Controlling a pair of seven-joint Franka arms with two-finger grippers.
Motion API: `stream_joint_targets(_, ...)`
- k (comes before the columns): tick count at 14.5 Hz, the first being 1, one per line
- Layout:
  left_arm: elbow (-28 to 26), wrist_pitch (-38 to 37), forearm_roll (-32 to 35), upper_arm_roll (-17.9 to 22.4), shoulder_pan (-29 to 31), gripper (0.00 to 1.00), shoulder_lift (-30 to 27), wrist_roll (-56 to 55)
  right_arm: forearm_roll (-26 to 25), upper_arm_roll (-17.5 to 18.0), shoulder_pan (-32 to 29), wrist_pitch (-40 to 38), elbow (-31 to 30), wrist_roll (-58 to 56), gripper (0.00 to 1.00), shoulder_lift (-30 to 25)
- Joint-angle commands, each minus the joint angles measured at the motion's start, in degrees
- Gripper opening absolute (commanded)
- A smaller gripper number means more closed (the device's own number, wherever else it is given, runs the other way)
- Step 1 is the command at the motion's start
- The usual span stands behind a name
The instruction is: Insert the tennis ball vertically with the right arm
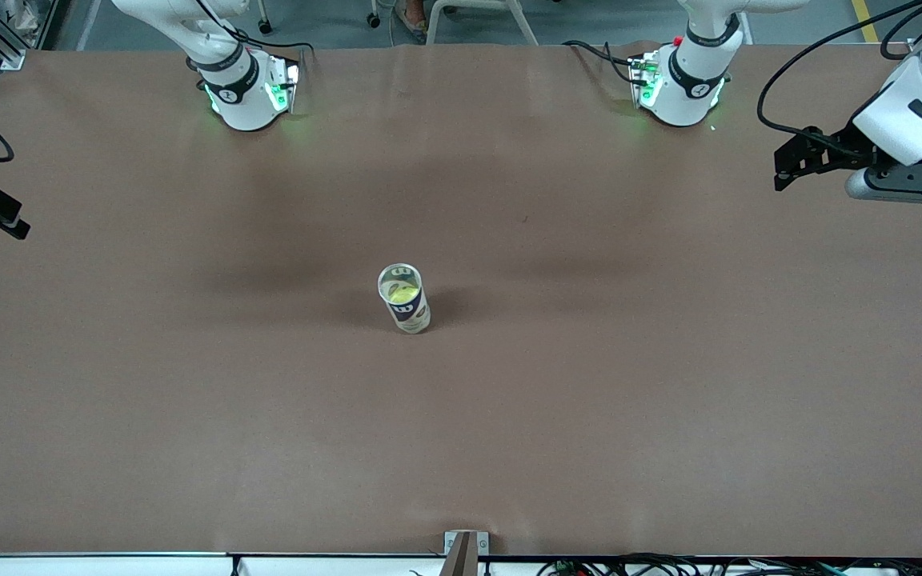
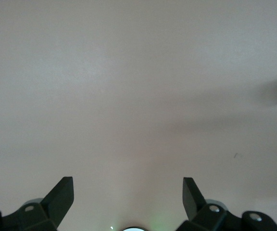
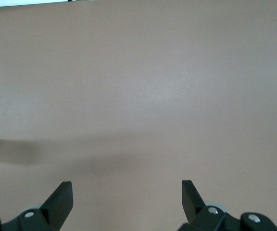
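Right now a can [image 1: 404,298] stands upright at the middle of the brown worktop [image 1: 669,360], a yellow tennis ball [image 1: 402,294] inside. Both arms wait: left pincer [image 2: 128,192] at the frame's upper right edge, right pincer [image 3: 127,195] at its left edge, both spread wide and empty.

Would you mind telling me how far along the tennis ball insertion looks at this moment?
It looks finished: a yellow tennis ball sits inside the upright can mid-table. Nothing is in hand. The right gripper is open and empty over bare table at its end; the left gripper waits open at the other end. No other ball is visible, so nothing seems left.
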Motion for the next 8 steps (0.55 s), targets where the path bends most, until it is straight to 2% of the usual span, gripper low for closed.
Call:
stream_joint_targets(1, 1.0, 0.4, 0.3, 0.1, 0.4, 1.00, 0.7, -0.2, -0.8, 3.0, -2.6, 0.1, -0.4, -0.2, 1.00, -1.0)
stream_joint_targets(8, 2.1, 0.4, 0.3, 0.3, 0.9, 1.00, 2.1, 0.0, -0.7, 3.1, -2.1, -0.2, -0.4, 0.2, 1.00, -1.0)
